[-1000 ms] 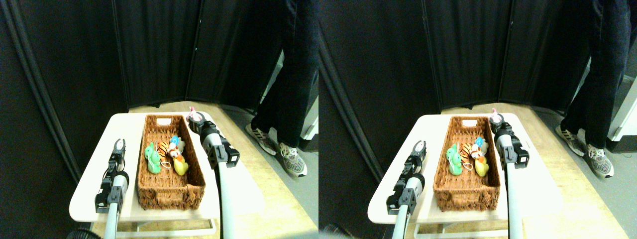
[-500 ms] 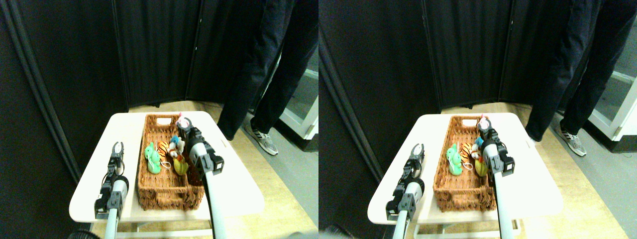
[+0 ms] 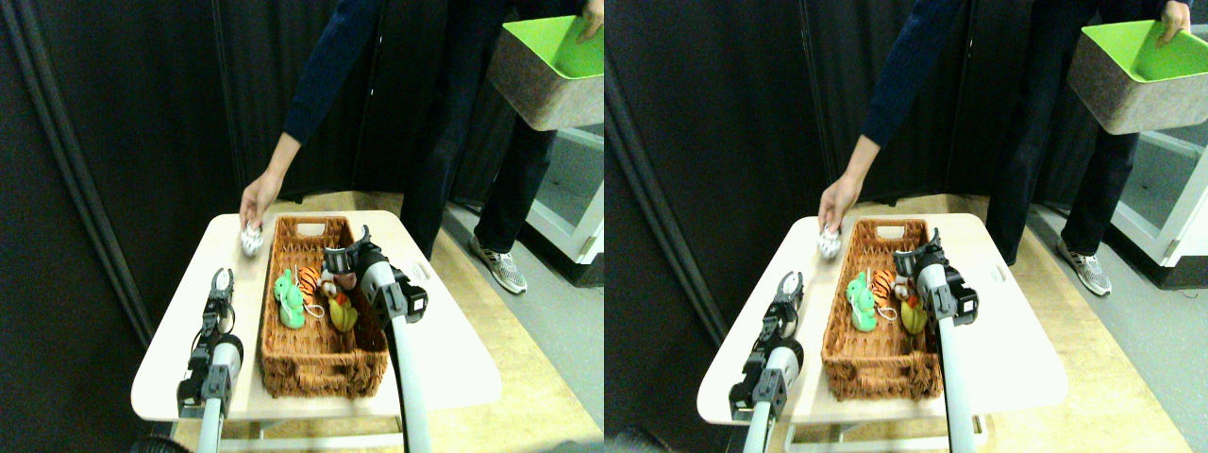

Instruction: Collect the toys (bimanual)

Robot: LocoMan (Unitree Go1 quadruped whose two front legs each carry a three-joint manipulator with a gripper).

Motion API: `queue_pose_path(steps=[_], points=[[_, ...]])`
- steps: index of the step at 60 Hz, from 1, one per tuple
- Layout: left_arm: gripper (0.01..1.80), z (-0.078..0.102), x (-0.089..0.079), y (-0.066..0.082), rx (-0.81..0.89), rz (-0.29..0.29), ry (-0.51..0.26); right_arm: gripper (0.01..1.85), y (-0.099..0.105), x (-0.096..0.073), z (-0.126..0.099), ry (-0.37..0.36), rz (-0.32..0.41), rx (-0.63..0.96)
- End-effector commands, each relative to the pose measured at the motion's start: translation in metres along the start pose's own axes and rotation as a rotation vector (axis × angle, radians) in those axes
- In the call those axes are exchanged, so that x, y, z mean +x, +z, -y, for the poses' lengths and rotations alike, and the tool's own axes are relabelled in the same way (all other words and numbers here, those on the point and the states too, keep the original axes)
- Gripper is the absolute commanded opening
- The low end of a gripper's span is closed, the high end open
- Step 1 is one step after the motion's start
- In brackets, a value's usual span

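**Toys, basket and grippers: count and positions**

Basket: one, long brown wicker basket (image 3: 321,363), lying lengthwise on the pale table (image 3: 453,368).

Toys inside the basket, clustered about its middle: one green toy (image 3: 290,300) on the left side; one orange-and-black striped tiger (image 3: 309,279) just beside it; one yellow duck (image 3: 343,315) on the right side, partly hidden by the right manipulator; one more small toy with brown and pale parts (image 3: 330,283) touching the tiger, its kind too small to tell; one pink toy under the right gripper. At least five can be counted in the basket.

Toys outside the basket: one, a white black-spotted toy (image 3: 251,241), at the far left part of the table just beside the basket's far corner, under a person's hand (image 3: 257,200).

Grippers: two. The left gripper (image 3: 221,280) hangs over the table left of the basket, pointing away from the robot, its two jaws spread apart with nothing between them. The right gripper (image 3: 343,257) is over the far half of the basket, above the toy cluster, turned leftward; its jaws stand apart and hold nothing.

Person: one, standing beyond the table, one sleeved arm reaching down to the spotted toy, the other hand holding one grey bin with a green inside (image 3: 547,71) up at the top right.
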Motion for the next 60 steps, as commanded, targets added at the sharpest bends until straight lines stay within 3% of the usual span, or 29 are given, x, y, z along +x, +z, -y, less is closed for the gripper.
queue_pose_path(steps=[1, 8, 15, 19, 22, 25, 30, 36, 50, 56, 60], points=[[0.01, 0.011, -0.001, 0.000, -0.013, -0.005, -0.055, 1.11, 0.005, -0.002, -0.011, 0.046, 0.005, -0.016], [0.01, 0.012, 0.000, -0.001, -0.014, -0.015, -0.053, 1.01, 0.016, -0.007, -0.016, 0.063, 0.038, -0.018], [0.01, 0.011, 0.000, -0.001, -0.019, -0.013, -0.053, 0.89, 0.034, -0.015, -0.021, 0.086, 0.126, -0.091], [0.01, 0.011, 0.001, -0.001, -0.015, -0.020, -0.054, 0.56, 0.043, -0.018, -0.022, 0.100, 0.203, -0.101], [0.01, 0.012, 0.000, -0.001, -0.027, -0.040, -0.050, 0.15, 0.054, -0.021, -0.020, 0.114, 0.263, -0.100], [0.01, 0.012, 0.001, -0.002, -0.027, -0.051, -0.050, 0.01, 0.059, -0.023, -0.018, 0.121, 0.290, -0.086], [0.01, 0.014, 0.001, -0.003, -0.030, -0.065, -0.050, 0.01, 0.070, -0.025, -0.014, 0.125, 0.319, -0.123], [0.01, 0.019, 0.002, -0.005, -0.032, -0.075, -0.039, 0.01, 0.077, -0.032, -0.004, 0.074, 0.373, -0.109], [0.01, 0.034, 0.002, -0.009, -0.007, -0.128, -0.036, 0.01, 0.085, -0.037, 0.019, 0.062, 0.387, -0.065], [0.15, 0.040, 0.003, -0.011, 0.038, -0.136, -0.023, 0.01, 0.087, -0.038, 0.030, 0.051, 0.398, -0.045], [0.36, 0.041, 0.007, -0.014, 0.071, -0.138, -0.012, 0.01, 0.085, -0.039, 0.039, 0.029, 0.417, -0.005]])
